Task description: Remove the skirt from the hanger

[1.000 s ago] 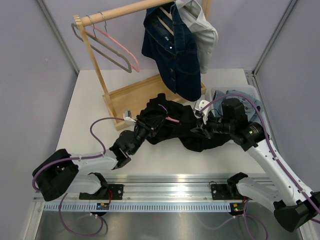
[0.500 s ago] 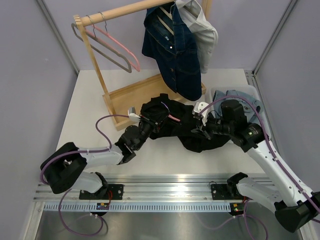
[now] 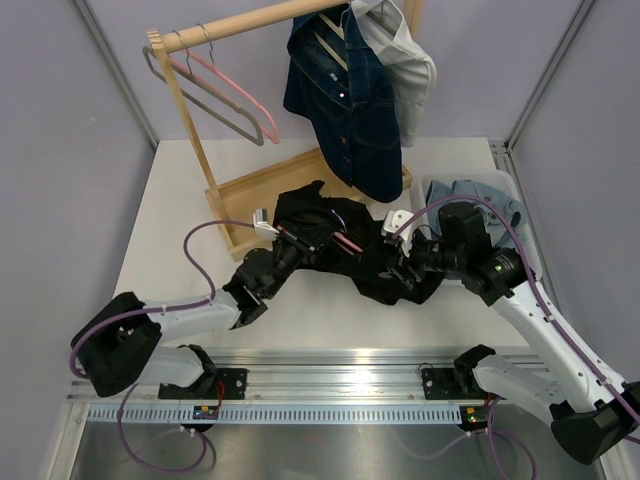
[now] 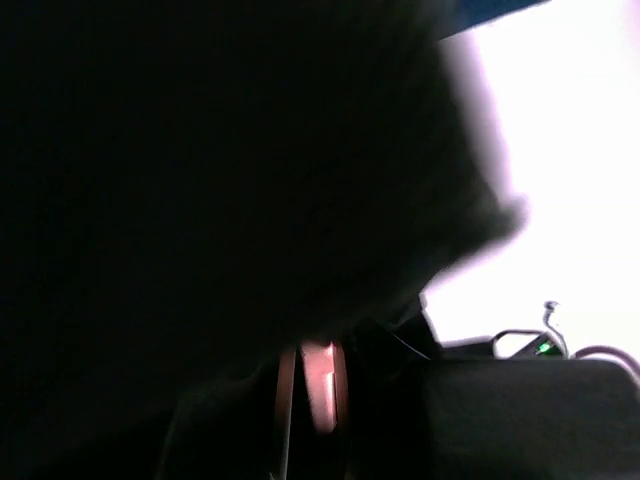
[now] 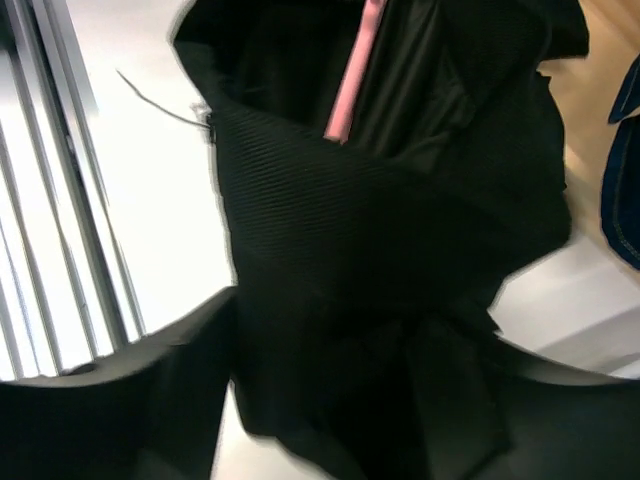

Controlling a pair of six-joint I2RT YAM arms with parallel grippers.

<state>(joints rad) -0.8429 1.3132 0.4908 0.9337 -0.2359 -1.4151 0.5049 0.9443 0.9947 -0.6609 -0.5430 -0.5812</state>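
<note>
Held right gripper (image 3: 403,265) released, fingers wide, over skirt's (image 3: 365,275) 3 o'clock end; could not tell left gripper's (image 3: 290,241) grip at 9 o'clock.

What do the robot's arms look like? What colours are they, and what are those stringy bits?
Both arms are made of smooth white tubes joined by chunky black joints. The left arm and the right arm each carry a looping purple cable that runs toward a black hand. The left hand and the right hand each have a small white piece near the wrist.
</note>
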